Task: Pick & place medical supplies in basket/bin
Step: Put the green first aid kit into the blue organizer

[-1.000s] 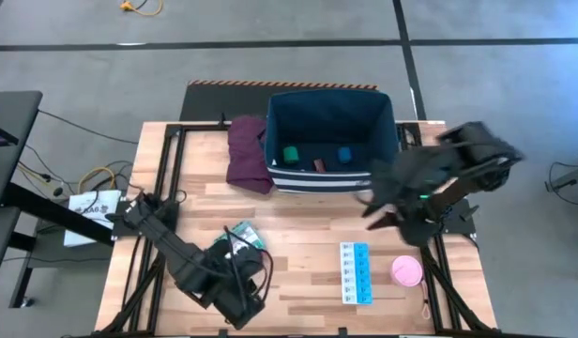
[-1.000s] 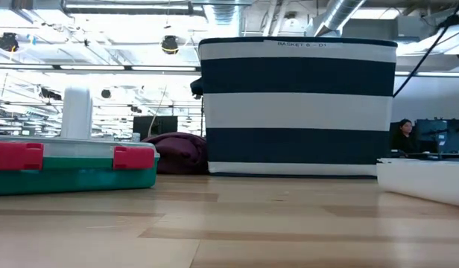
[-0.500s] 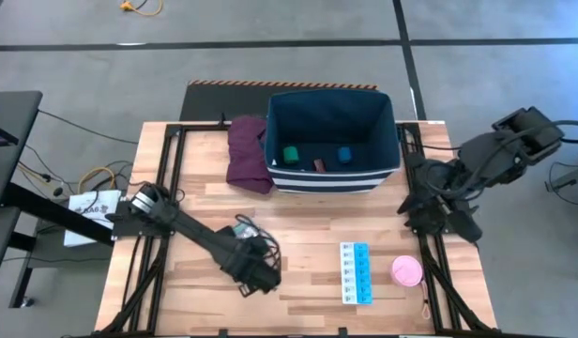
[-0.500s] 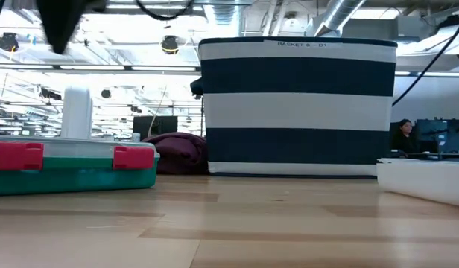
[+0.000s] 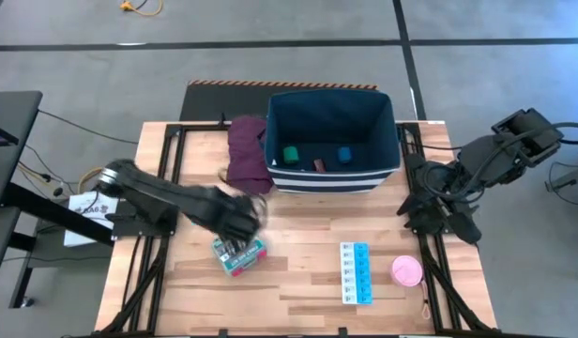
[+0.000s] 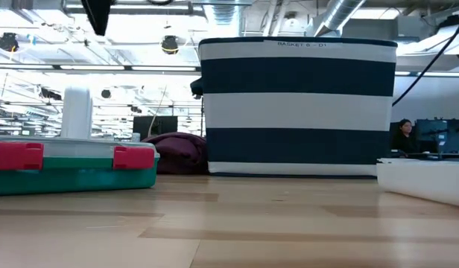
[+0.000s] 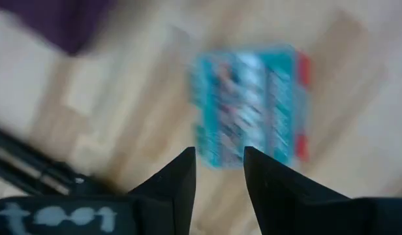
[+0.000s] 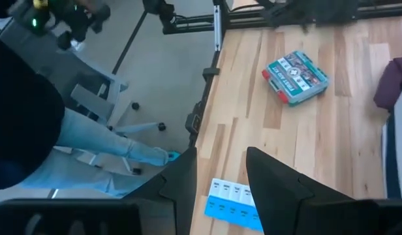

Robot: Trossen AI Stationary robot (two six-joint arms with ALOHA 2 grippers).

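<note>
Lying flat, green-red box (image 5: pixel 238 254) long axis diagonal

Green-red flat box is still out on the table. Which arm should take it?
Left, probably. The left gripper hangs well above the green-red flat box, fingers open and holding nothing. The right gripper is parked off the table's right edge, nearer the pink round roll and blue-white pill strip.

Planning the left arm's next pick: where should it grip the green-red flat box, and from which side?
Come straight down from above and pinch across the narrower width of the green-red flat box. It lies flat and skewed on the table, nothing touching it. The left hand, open, would probably need turning to match.
</note>
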